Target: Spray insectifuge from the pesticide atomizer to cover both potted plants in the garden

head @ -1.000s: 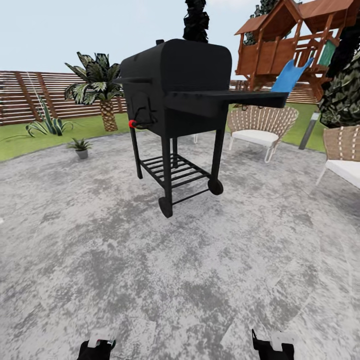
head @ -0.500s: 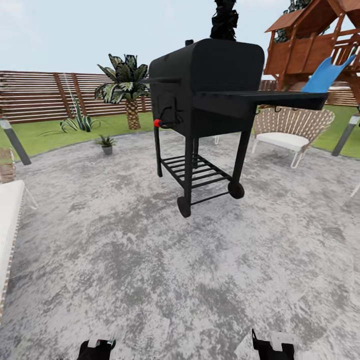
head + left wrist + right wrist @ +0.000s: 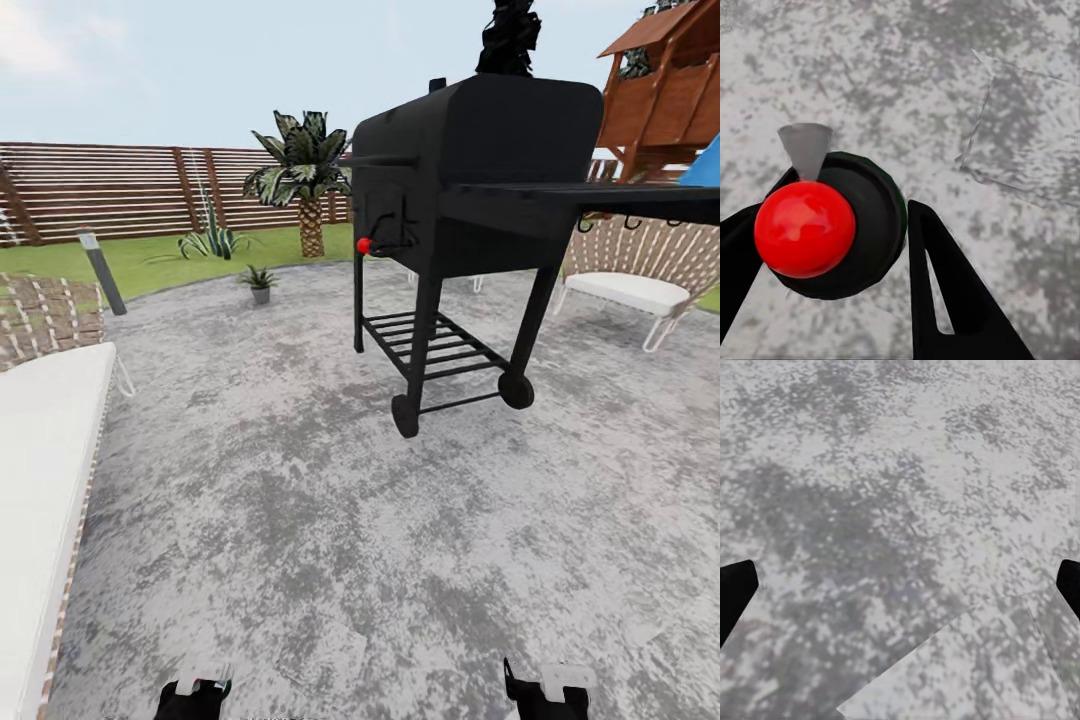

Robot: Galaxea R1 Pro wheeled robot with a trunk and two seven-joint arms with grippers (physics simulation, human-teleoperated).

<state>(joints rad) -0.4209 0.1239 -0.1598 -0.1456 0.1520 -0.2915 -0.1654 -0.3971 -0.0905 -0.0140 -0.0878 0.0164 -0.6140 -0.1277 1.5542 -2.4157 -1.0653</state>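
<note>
Outdoors, mottled grey patio (image 3: 300, 520); left gripper (image 3: 832, 247) apparently grasping pesticide atomizer (image 3: 832, 225), right gripper (image 3: 900, 585) released.

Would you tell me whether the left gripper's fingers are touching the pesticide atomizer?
Touching. In the left wrist view both black fingers press against the sides of the pesticide atomizer, seen from its red-capped top, with no gap.

- Left gripper (image 3: 825, 247): two matte black fingers (image 3: 945, 300), flat and blade-like, tapering toward the tip; the right-hand one carries a narrow elongated slot.
- Right gripper (image 3: 900, 585): black fingertips (image 3: 735, 592), plain, no markings legible.
- Head view: each arm ends in a black body with a white cap on top, left (image 3: 192, 692) and right (image 3: 548, 688).
</note>
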